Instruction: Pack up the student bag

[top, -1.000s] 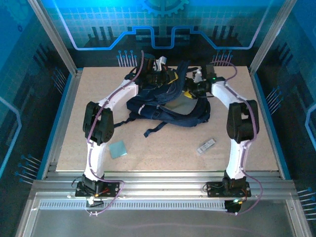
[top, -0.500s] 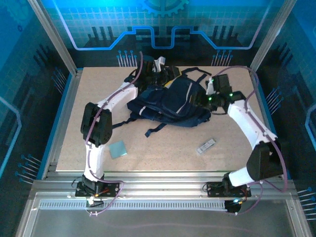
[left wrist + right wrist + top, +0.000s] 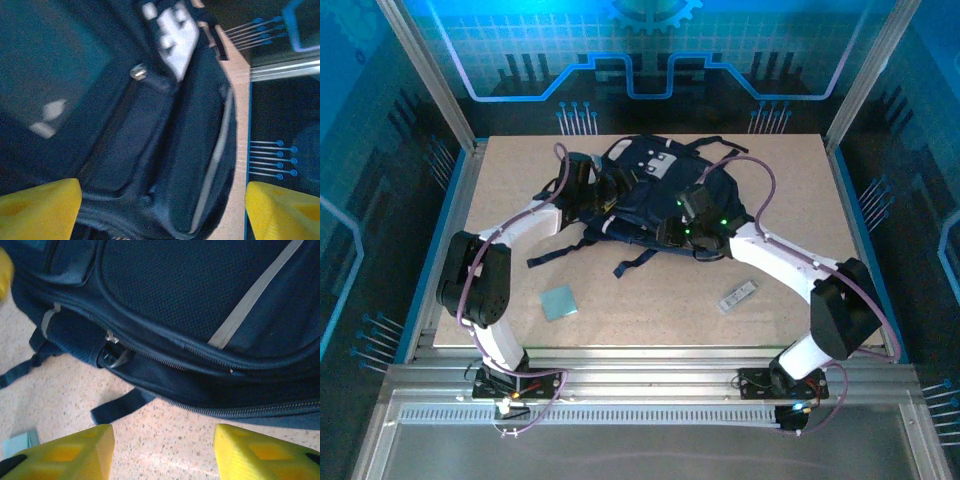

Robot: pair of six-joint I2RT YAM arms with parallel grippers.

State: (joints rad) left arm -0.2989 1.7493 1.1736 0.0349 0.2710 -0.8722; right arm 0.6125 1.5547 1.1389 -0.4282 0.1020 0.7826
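Since earlier: bag (image 3: pixel 655 200) flopped flat, patch (image 3: pixel 660 165) up. L gripper (image 3: pixel 162 187) released, R gripper (image 3: pixel 164 435) spread, empty. Teal card (image 3: pixel 558 301), grey stick (image 3: pixel 738 296) loose on table (image 3: pixel 820 210); packing looks barely begun.

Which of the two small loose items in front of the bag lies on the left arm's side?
The flat pale-teal square; the slim grey-white bar lies on the opposite side.
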